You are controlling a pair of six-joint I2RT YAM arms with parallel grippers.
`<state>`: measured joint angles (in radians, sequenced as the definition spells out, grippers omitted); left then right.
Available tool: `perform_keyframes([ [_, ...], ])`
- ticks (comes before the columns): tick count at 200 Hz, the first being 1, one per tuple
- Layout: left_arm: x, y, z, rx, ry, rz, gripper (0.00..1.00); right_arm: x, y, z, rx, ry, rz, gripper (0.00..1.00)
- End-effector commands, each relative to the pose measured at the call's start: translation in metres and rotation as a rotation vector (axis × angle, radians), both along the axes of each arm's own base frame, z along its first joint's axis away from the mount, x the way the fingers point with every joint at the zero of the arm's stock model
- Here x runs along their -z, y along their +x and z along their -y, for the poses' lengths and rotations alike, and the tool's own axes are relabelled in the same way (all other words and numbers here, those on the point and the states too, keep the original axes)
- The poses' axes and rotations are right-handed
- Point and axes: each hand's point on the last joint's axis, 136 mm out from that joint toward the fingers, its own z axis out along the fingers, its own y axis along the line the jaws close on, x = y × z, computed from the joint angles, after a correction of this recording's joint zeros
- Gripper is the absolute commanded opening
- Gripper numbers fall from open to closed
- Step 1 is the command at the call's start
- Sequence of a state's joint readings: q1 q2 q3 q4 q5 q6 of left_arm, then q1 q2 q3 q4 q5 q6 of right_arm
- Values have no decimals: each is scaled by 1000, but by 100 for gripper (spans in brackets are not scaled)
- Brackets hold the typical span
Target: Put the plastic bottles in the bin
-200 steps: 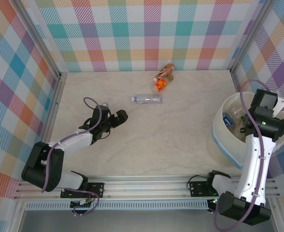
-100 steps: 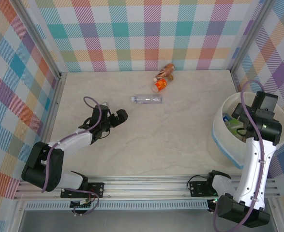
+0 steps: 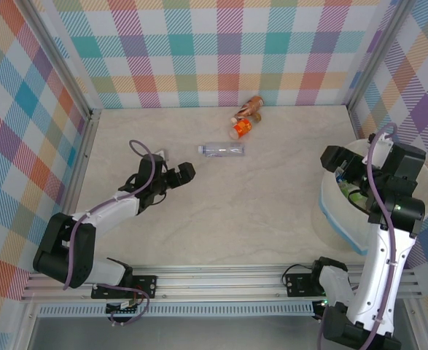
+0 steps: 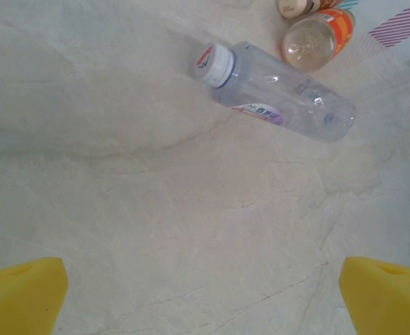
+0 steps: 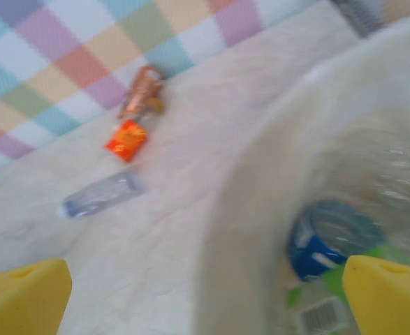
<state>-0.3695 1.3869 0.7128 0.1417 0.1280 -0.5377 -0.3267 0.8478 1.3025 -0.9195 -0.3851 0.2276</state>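
Left claw (image 3: 183,173): fingers spread wide, holding nothing, low over the bench (image 3: 257,211), short of the clear bottle (image 3: 222,149).
Right claw (image 3: 341,169): spread wide, empty, above the bin's (image 3: 327,200) left rim.
Bottles: the clear one lay on its side; the orange bottle (image 3: 241,127) and brown bottle (image 3: 254,106) lay side by side near the back wall; others lay inside the bin.
Open room: bare bench separated the left claw from the clear bottle.

Pale table (image 3: 228,215) bears clear bottle (image 3: 223,149), orange bottle (image 3: 241,128), brown bottle (image 3: 253,106) and bin (image 3: 332,213).
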Motion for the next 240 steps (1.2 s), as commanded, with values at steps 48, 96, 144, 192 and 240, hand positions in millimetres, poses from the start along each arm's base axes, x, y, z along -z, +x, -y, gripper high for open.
perform_keyframes([
  [48, -44, 48, 5, 111, 191, 250, 100, -53, -16, -72, -334, 163, 228, 100],
  [96, -43, 55, 42, 519, 353, 326, 100, -19, 4, -119, -445, 55, 113, 100],
  [144, -37, 87, 41, 626, 463, 432, 100, 2, 33, -175, -547, -33, 89, 100],
  [192, -13, 116, 55, 793, 576, 512, 100, 23, 49, -196, -553, -84, 25, 100],
  [240, 23, 136, 69, 950, 634, 532, 100, 29, 50, -194, -536, -103, 11, 100],
])
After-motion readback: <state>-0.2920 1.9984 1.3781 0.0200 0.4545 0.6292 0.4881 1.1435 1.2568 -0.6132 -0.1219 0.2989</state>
